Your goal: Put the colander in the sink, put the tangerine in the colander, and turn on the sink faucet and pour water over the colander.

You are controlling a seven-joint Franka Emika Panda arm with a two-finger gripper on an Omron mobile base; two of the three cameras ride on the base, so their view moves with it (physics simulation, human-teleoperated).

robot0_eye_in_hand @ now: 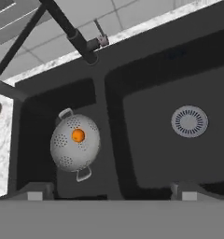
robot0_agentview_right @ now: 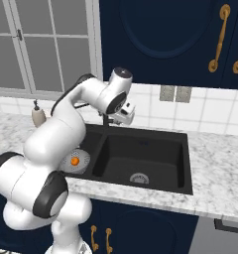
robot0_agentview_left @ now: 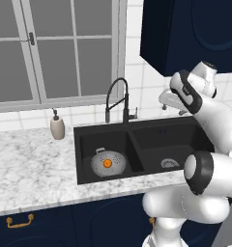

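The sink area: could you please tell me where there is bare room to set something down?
The right basin is bare around its drain. The marble counter is free between soap bottle and sink. The left basin holds the colander with the tangerine.

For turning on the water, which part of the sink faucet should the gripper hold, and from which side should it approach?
Grip the small side lever at the base of the sink faucet, probably coming down from above. It sticks out sideways, free of the spout, toward the right basin of the sink. The open gripper would fit around it.
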